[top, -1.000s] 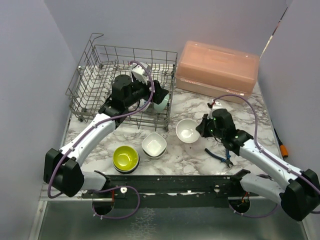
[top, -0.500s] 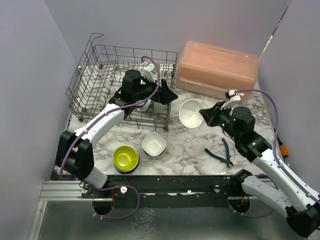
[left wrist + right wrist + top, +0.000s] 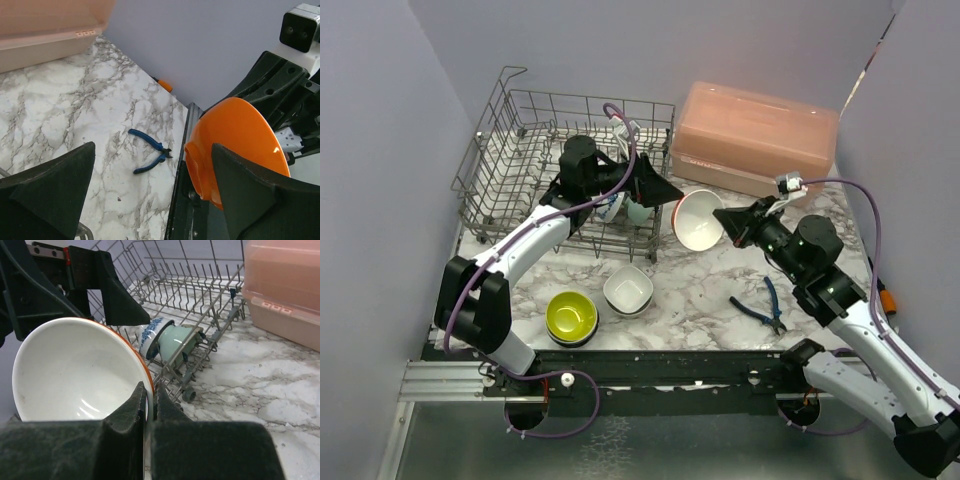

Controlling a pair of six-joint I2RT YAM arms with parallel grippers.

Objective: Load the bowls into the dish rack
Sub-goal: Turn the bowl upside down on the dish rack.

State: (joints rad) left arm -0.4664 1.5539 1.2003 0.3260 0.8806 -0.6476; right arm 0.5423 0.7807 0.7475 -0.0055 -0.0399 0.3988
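Currently the right fingers are clenched on the rim of the orange bowl, holding it tilted above the desk at mid-frame, just right of the dish rack. The left fingers gape wide beside it, grasping nothing. A blue-patterned bowl and a pale teal bowl sit in the rack's lower right corner. A lime-yellow bowl and a white bowl rest on the desk below.

**Bystanders on the marble desk**

A pink lidded box is set at the far right of the marble desk, its lid shut. Blue-handled pliers are laid flat nearer the front edge, well apart from the box. A dark tool with an orange end is seen lying along the right wall.
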